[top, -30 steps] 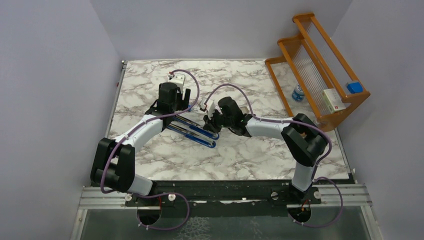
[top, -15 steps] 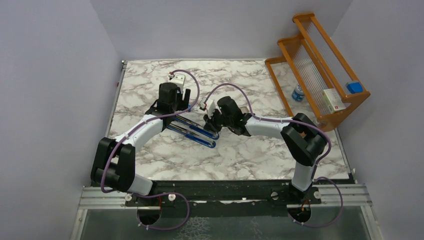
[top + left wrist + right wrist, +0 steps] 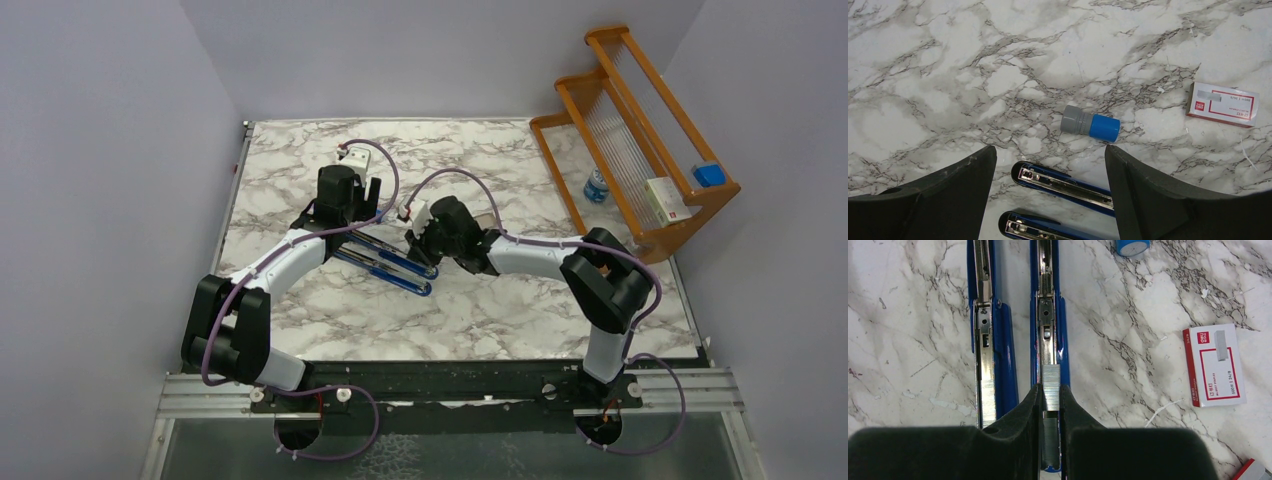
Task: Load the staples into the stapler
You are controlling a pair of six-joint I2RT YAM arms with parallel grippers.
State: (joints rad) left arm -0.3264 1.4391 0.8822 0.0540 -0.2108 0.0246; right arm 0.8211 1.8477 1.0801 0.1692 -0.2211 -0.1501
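Note:
Two blue staplers lie opened flat on the marble table, side by side. My right gripper (image 3: 1050, 387) is shut on a silvery strip of staples (image 3: 1051, 379) and holds it in line over one stapler's magazine channel (image 3: 1047, 315). A second strip (image 3: 1050, 437) lies in the channel behind it. The white staple box with a red label (image 3: 1217, 365) lies to the right. My left gripper (image 3: 1050, 155) is open and empty above the staplers' tip ends (image 3: 1063, 182). In the top view the left gripper (image 3: 345, 225) and right gripper (image 3: 425, 250) flank the staplers.
A small grey cylinder with a blue cap (image 3: 1090, 124) lies just beyond the stapler tips. A wooden rack (image 3: 640, 120) at the back right holds a white box (image 3: 668, 200) and a blue item (image 3: 709, 174). A small bottle (image 3: 596, 186) stands beside it.
My right gripper has stayed in place with the strip in it. The left arm has not moved.

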